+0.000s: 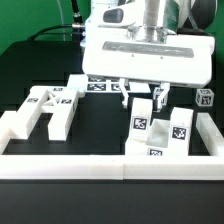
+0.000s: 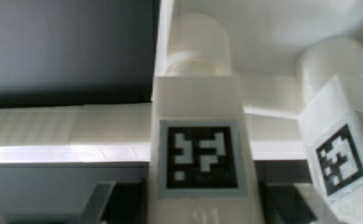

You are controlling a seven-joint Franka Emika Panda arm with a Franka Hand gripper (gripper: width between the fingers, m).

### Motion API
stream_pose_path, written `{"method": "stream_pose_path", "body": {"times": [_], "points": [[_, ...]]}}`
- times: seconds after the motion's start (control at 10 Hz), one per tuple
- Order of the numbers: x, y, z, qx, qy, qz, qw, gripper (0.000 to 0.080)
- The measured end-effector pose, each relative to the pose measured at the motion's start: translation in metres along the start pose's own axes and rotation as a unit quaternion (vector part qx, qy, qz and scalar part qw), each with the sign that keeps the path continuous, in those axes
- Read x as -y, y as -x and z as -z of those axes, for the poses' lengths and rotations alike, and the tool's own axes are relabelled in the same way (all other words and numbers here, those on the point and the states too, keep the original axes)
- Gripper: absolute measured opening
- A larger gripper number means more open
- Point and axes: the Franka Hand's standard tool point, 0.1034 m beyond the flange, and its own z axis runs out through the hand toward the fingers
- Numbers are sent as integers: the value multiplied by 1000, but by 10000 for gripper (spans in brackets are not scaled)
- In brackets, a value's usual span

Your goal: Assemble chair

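While the gripper (image 1: 143, 96) is hanging over the near right of the table, its fingers (image 2: 103, 204) are pressing on both sides of an upright tagged bar (image 2: 203, 120), apparently clamped on it.

The chair (image 1: 50, 108) is partly assembled. An H-piece (image 1: 38, 114) is sitting at the exterior view's left, and a panel (image 1: 100, 84) is lying far behind the arm. A second bar (image 1: 179, 130) is standing just right of the held one. Both bars are sitting close to the near wall (image 1: 60, 165).

Risk: the second bar is standing a short gap away from the held bar, so a tilted or sideways lift is likely dragging or toppling it. If the fingers are pinching off-centre, the bar may be pivoting once raised, spoiling alignment for insertion.
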Motion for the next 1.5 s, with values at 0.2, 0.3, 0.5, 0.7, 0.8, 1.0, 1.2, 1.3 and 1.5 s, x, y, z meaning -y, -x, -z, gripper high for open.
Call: {"method": "stream_pose_path", "body": {"times": [0.2, 0.3, 0.5, 0.7, 0.8, 1.0, 1.2, 1.3, 1.5], "points": [[0, 0, -1, -8, 1, 1, 1000, 294], [1, 1, 0, -8, 1, -4, 1000, 294], [1, 1, 0, -8, 2, -2, 1000, 489], [1, 1, 0, -8, 2, -2, 1000, 609], [1, 1, 0, -8, 2, -2, 1000, 609], [-3, -2, 1, -9, 3, 5, 1000, 648], [-5, -14, 13, -2, -2, 5, 1000, 649], [-4, -22, 21, 4, -7, 2, 1000, 649], [-5, -26, 25, 6, -9, -1, 1000, 649]]}}
